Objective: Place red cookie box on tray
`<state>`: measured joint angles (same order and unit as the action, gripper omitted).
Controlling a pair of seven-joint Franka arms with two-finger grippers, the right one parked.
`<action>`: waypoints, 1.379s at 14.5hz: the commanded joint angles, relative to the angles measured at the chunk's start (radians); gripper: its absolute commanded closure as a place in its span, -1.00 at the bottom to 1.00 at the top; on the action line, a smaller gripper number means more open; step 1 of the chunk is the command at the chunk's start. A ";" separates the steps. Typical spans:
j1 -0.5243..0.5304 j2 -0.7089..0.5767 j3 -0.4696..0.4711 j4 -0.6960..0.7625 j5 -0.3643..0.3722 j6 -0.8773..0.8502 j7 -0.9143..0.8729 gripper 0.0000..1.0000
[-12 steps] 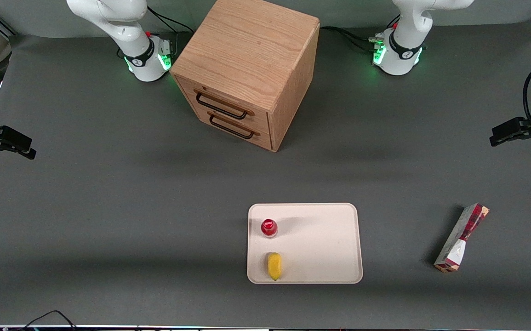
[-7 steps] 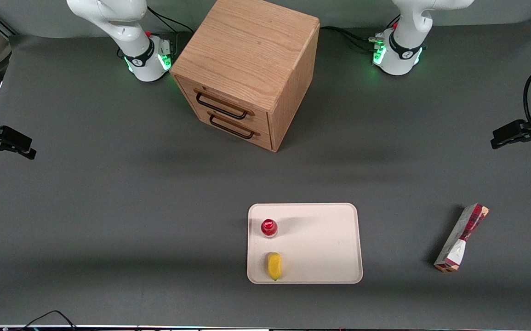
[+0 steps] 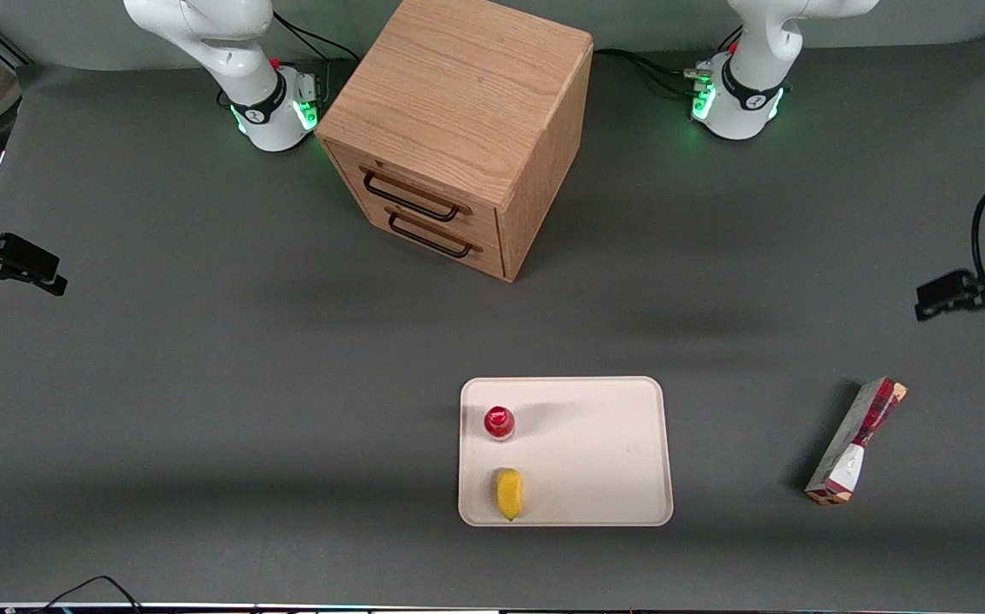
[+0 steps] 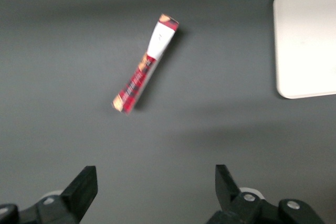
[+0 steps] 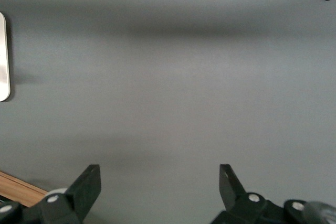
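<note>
We have the red cookie box (image 3: 855,442) lying flat on the grey table (image 3: 202,384), a long narrow carton in dark red plaid with a white section at the end nearer the front camera. It sits at a slant, toward the working arm's end of the table, well apart from the tray (image 3: 611,443). From the wrist camera we see the red cookie box (image 4: 145,70) whole, nothing touching it, bare table on every side of it.

Our gripper (image 4: 156,187) hangs high above the table with its two fingers (image 4: 84,187) spread wide and nothing between them. In the front view the gripper (image 3: 940,296) shows near the picture's edge, farther from the camera than the box.

The tray is cream-white with rounded corners. A small red-capped bottle (image 3: 499,422) and a yellow item (image 3: 508,493) stand along the tray's edge toward the parked arm; the rest of its floor, on the side toward the box, is bare. The wooden drawer cabinet (image 3: 458,128) stands well apart, farther from the camera.
</note>
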<state>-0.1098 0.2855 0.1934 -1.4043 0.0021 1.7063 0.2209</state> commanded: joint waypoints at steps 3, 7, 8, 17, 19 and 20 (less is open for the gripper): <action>0.004 0.199 0.052 0.015 -0.005 0.205 0.291 -1.00; 0.009 0.354 0.051 0.010 -0.025 0.314 0.431 -1.00; 0.010 0.388 0.051 0.010 -0.063 0.331 0.490 -1.00; 0.018 0.547 0.052 0.007 -0.142 0.588 0.703 -1.00; 0.021 0.558 0.052 0.002 -0.142 0.608 0.701 -0.65; 0.021 0.558 0.052 -0.001 -0.142 0.609 0.703 -0.20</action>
<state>-0.0881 0.8410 0.2378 -1.4062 -0.1355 2.3009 0.9003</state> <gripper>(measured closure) 0.053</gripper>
